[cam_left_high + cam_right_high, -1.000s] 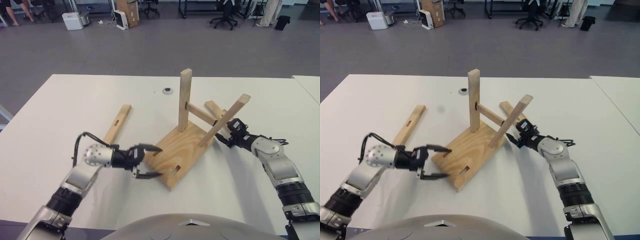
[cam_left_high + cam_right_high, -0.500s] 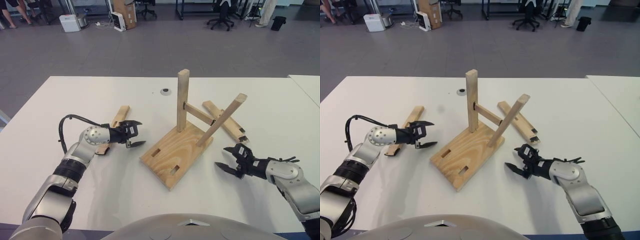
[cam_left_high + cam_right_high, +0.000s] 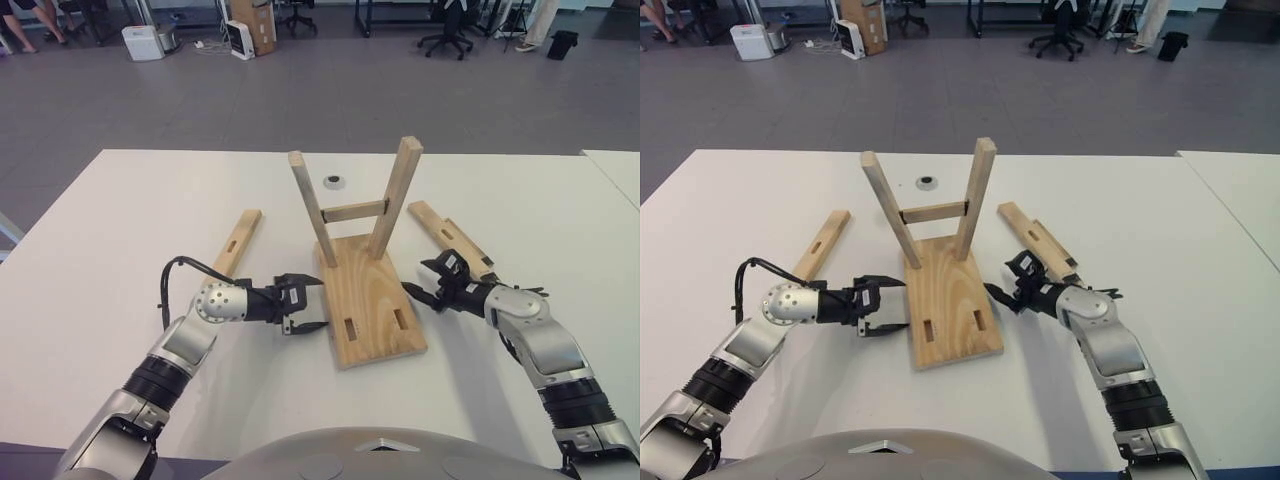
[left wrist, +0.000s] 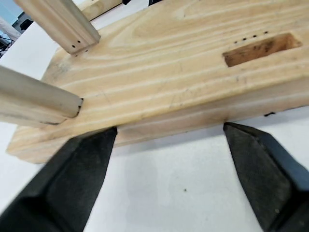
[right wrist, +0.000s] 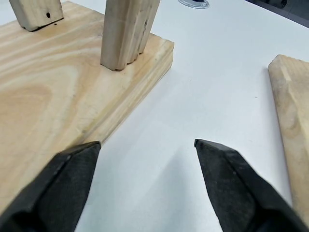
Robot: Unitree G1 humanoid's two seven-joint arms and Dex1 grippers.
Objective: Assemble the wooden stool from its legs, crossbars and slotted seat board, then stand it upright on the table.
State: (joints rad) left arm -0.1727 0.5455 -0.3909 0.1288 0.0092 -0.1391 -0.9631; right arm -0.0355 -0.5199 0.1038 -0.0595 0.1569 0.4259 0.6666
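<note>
**A:** Where is the seat board (image 3: 368,300)?

**B:** It lies flat on the tabletop (image 3: 120,230), between the two grippers. The left gripper (image 3: 322,304) is spread wide and holds nothing. The board's long side edge runs right across the front of its fingertips (image 4: 96,150). I cannot tell whether they touch the wood.

**A:** And the right gripper (image 3: 416,278)?

**B:** It is also wide open and empty, just beside the board's opposite edge with one fingertip touching it. In its wrist view one finger (image 5: 72,169) lies close along that edge and the other is over bare tabletop.

**A:** What is fitted so far?

**B:** Two legs stand in the board at the end farther from both grippers, leaning apart. One leg (image 3: 312,208) is on the left gripper's side and the other leg (image 3: 394,198) is on the right gripper's side. A crossbar (image 3: 354,211) joins them partway up. The open slots (image 3: 349,327) are at the end between the grippers.

**A:** Any loose parts?

**B:** A slotted loose leg (image 3: 236,243) lies beyond the left gripper, on its outer side. More wooden pieces (image 3: 448,232) lie just beyond the right gripper, close to its outer finger.
</note>
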